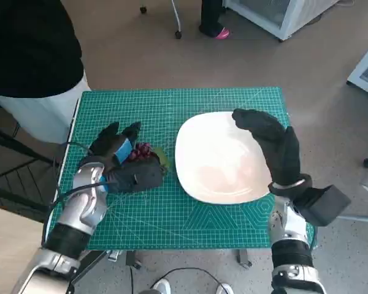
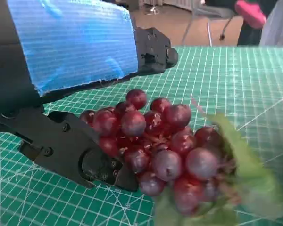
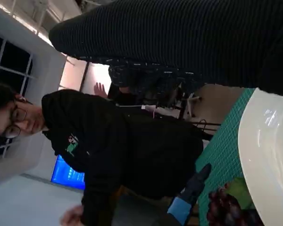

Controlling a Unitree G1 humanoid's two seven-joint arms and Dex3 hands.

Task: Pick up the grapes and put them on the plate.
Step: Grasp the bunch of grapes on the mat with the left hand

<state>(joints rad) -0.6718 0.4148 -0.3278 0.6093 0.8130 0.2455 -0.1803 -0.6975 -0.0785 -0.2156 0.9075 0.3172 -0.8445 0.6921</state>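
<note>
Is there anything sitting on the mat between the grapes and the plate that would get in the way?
Nothing visible does. The grapes lie at the left hand, and only bare green mat separates them from the plate. The right hand hovers over the plate's far side, away from the grapes.

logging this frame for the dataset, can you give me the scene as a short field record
surface: green cutting mat on a small table
grapes: red bunch with a green leaf, on the mat beside the plate
plate: white, nothing on it
left robot hand: open beside the grapes, not yet gripping the bunch; lift not evident
right robot hand: gloved, over the plate's edge, holding nothing
person: in black, beside the table
</note>
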